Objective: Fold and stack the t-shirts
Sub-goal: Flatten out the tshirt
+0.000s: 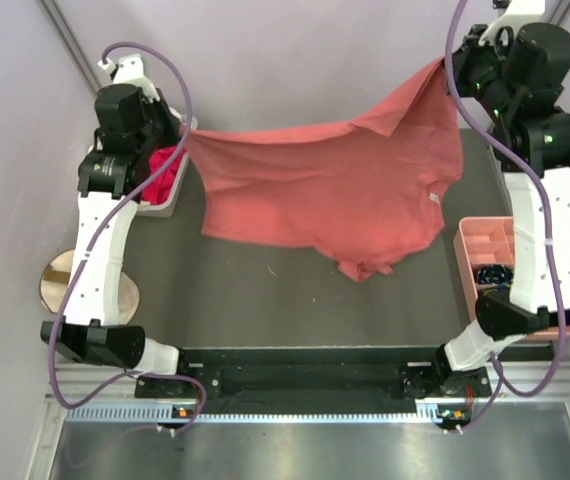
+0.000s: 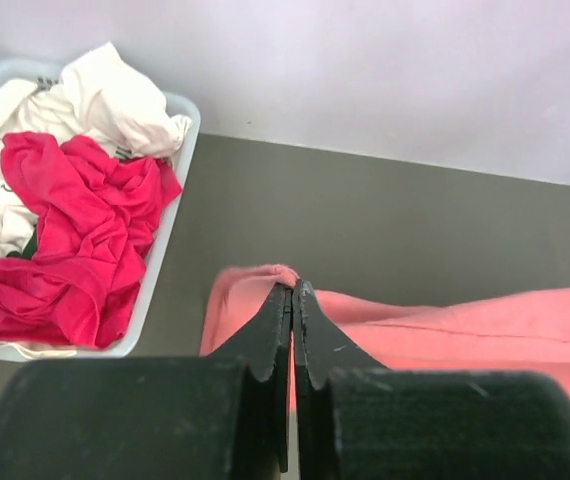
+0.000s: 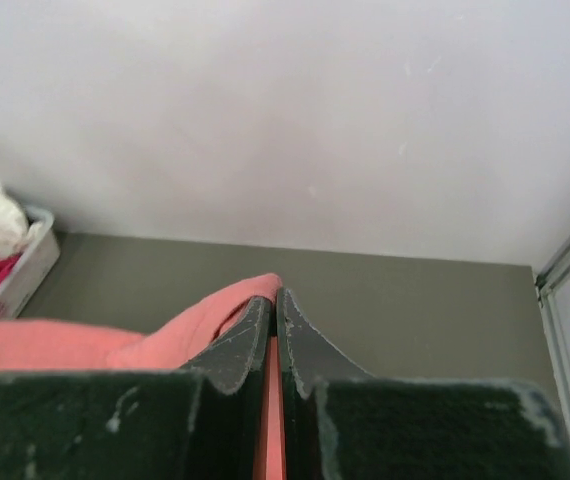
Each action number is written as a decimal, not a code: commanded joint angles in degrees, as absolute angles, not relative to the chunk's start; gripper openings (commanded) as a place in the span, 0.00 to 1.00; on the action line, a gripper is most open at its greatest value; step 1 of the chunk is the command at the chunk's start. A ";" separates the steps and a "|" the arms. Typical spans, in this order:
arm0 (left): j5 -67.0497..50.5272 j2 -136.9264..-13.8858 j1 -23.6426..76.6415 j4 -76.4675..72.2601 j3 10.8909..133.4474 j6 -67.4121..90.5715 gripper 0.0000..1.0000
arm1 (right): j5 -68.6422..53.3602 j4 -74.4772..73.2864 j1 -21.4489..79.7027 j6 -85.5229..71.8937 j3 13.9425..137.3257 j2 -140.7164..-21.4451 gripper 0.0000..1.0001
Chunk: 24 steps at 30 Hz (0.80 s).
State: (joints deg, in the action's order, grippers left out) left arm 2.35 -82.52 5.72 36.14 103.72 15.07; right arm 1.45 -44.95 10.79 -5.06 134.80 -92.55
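Observation:
A large salmon-pink t-shirt [image 1: 325, 185] hangs stretched in the air between my two arms, its lower part drooping toward the dark table. My left gripper [image 2: 293, 290] is shut on the shirt's left corner [image 2: 255, 285], beside a pale bin [image 2: 175, 200]. My right gripper [image 3: 274, 296] is shut on the opposite corner [image 3: 225, 310], raised high at the back right. In the bin lie a magenta-red t-shirt [image 2: 75, 240] and a cream-white one [image 2: 105, 95], both crumpled. From above, the left gripper [image 1: 187, 135] and right gripper [image 1: 447, 65] show at the shirt's upper ends.
A salmon-pink plastic tray [image 1: 485, 250] with compartments sits at the table's right edge by the right arm. A cream round fabric bin [image 1: 60, 285] stands on the table at the left. Light walls close in behind and to both sides.

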 commanded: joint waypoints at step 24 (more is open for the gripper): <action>6.76 -66.17 5.71 37.64 113.51 15.21 0.00 | -5.72 -39.29 16.17 -4.41 135.71 -71.97 0.00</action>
